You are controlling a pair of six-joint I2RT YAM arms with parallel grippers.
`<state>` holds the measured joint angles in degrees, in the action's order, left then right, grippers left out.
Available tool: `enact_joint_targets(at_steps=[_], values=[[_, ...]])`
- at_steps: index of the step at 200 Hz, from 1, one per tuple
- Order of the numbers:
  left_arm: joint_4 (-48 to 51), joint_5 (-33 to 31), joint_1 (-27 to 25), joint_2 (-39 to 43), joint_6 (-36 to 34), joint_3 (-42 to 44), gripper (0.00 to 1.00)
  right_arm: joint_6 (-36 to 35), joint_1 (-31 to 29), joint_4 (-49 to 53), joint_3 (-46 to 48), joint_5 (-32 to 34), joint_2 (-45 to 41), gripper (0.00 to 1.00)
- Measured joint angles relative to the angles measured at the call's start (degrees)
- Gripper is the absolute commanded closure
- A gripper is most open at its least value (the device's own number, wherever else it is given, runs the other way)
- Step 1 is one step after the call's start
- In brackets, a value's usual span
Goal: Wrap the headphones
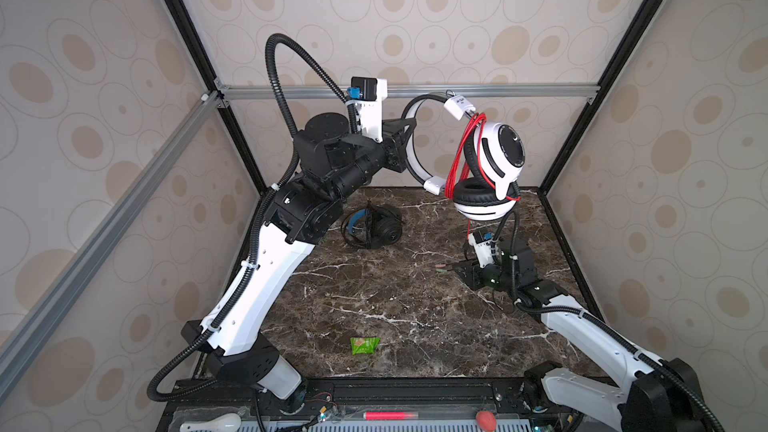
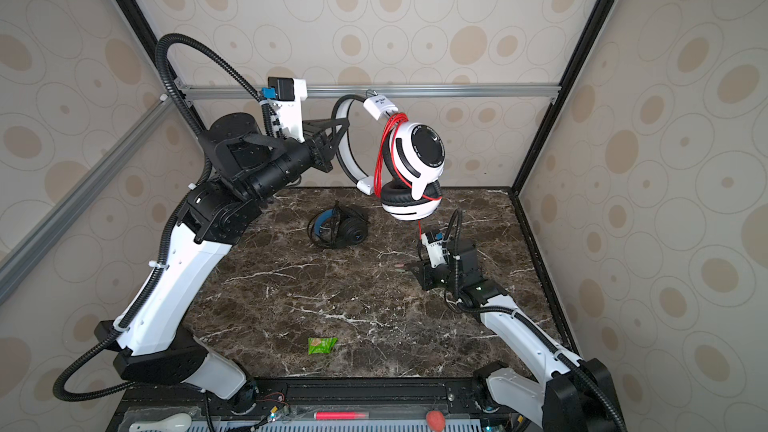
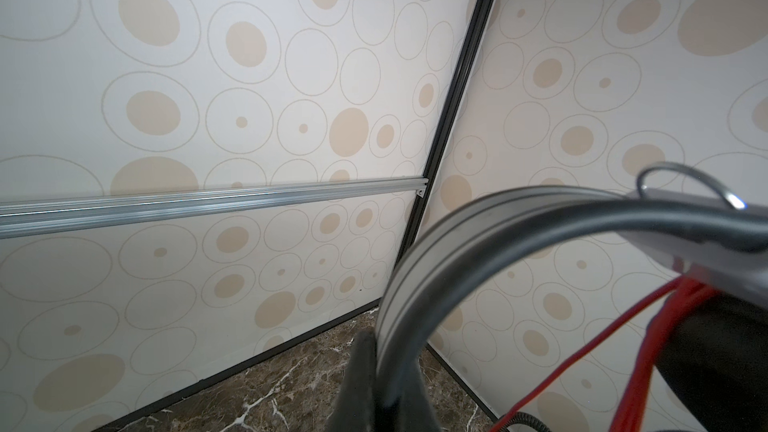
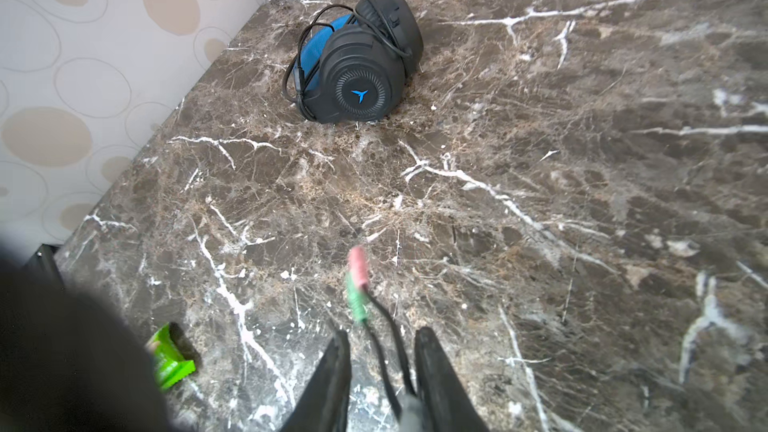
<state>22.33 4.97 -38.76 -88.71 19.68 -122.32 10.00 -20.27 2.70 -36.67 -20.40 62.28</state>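
Both top views: L gripper clamped white set's band, held high nr back wall, red cable looped on it. Black set lay on table.
L wrist: jaws pinched band.
R wrist: R gripper low, jaws narrowly apart, plugs' leads between.

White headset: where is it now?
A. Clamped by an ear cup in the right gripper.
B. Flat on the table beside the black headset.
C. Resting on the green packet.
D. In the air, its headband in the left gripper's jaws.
D: the left gripper has its jaws shut on the headband of the white headset, which hangs clear above the table.
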Motion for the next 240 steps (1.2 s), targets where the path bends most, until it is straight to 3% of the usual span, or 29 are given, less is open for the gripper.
enact_joint_targets(at_steps=[69,194,240], values=[[-0.5,-0.2,0.8,0.1,0.9,0.0,1.00,2.8,0.0,-3.6,2.6,2.9,-2.3,0.81],[-0.9,1.0,1.8,0.5,2.9,0.9,1.00,15.3,0.1,-16.0,10.9,6.3,-6.3,0.64],[-0.9,1.4,1.9,0.5,3.3,0.9,1.00,18.3,0.1,-21.2,11.4,4.1,-5.3,0.57]])
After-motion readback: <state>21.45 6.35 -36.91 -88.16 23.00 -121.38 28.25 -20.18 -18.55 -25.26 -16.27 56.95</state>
